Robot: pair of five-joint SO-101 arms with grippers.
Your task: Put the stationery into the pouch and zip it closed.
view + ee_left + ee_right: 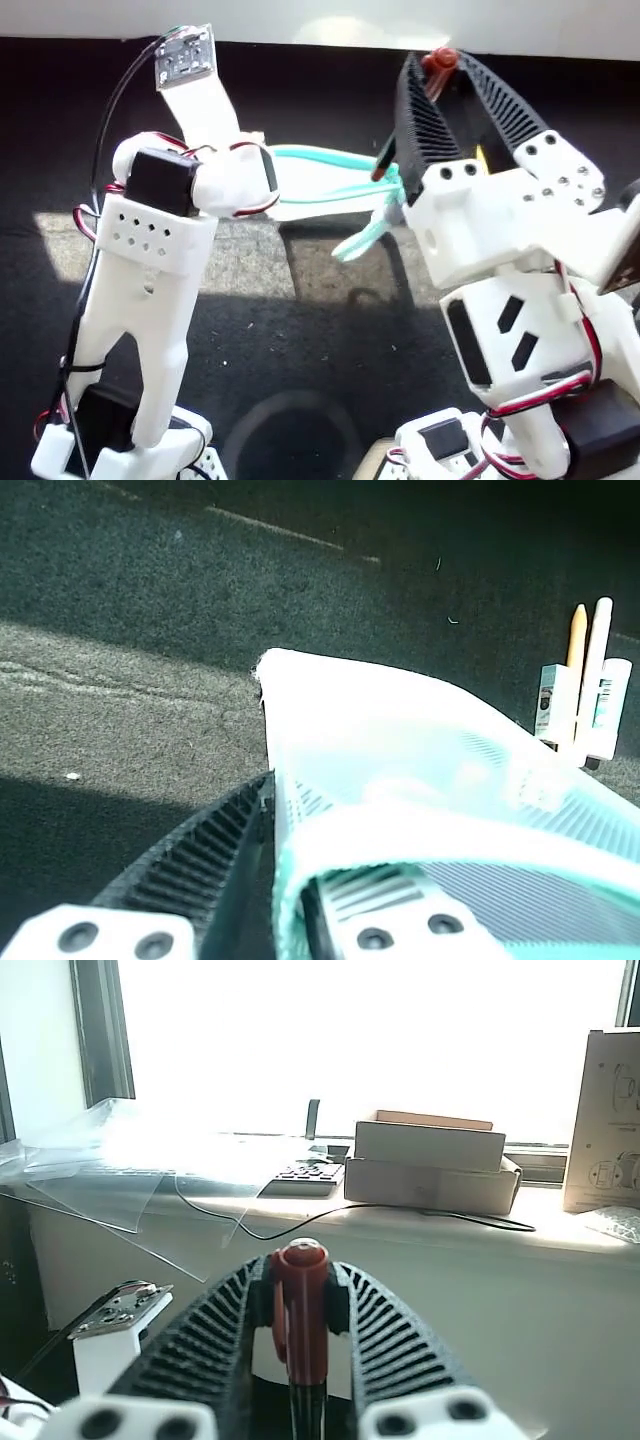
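**High view:** the right claw (440,85), raised, pinches a pen (440,60) over the pouch (320,185) near the bench's (300,330) far edge.
**Left wrist view:** the left claw (290,825) is pressed on the pouch's edge. Other stationery (585,690) lies outside, so filling appears unfinished and zipping is not yet begun.
**Right wrist view:** the pen's long axis follows the claw, red end outward.

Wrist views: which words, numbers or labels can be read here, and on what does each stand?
None can be read.
Labels on the stationery past the pouch: dark print, too small.
On the box on the sill: drawings and print, blurred.
On the red pen: no print seen.
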